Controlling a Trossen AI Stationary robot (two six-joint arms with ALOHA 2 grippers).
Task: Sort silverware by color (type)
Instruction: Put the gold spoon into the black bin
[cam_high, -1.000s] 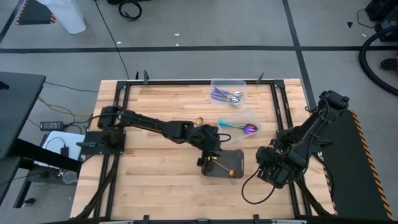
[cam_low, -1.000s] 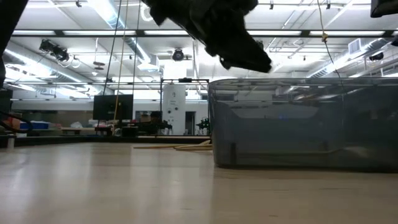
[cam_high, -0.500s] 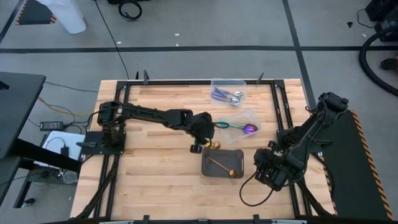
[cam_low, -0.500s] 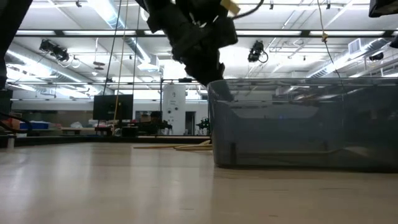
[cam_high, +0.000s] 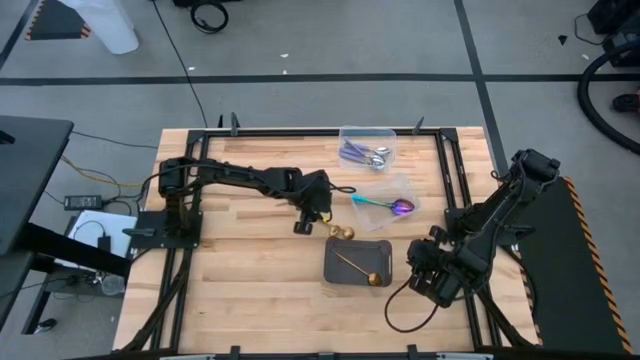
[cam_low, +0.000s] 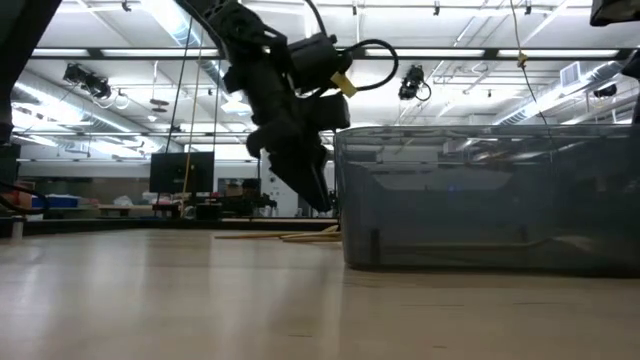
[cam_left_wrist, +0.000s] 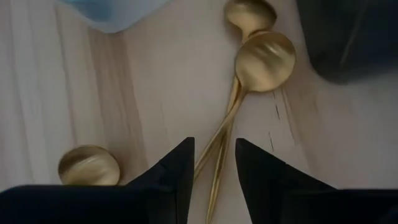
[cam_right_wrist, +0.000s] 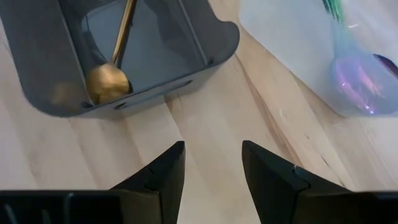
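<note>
left gripper (cam_high: 312, 205): centre of high view, fingers apart and empty over two gold spoons (cam_left_wrist: 239, 99) lying on the bare table (cam_high: 250, 270) | right gripper (cam_high: 428, 272): lower right, fingers spread, nothing held | grey tray (cam_high: 345, 272): one gold spoon (cam_high: 358, 270) inside | clear tubs at upper centre: lilac spoons (cam_high: 362, 153), rainbow spoon (cam_high: 385, 204)

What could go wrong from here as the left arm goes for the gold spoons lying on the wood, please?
The left gripper hangs open over two gold spoons whose handles cross between its fingers, so a close may catch both or tip one loose. A third gold spoon beside one finger could be nudged aside. The dark tray sits close, so a low swing might clip its wall.
</note>
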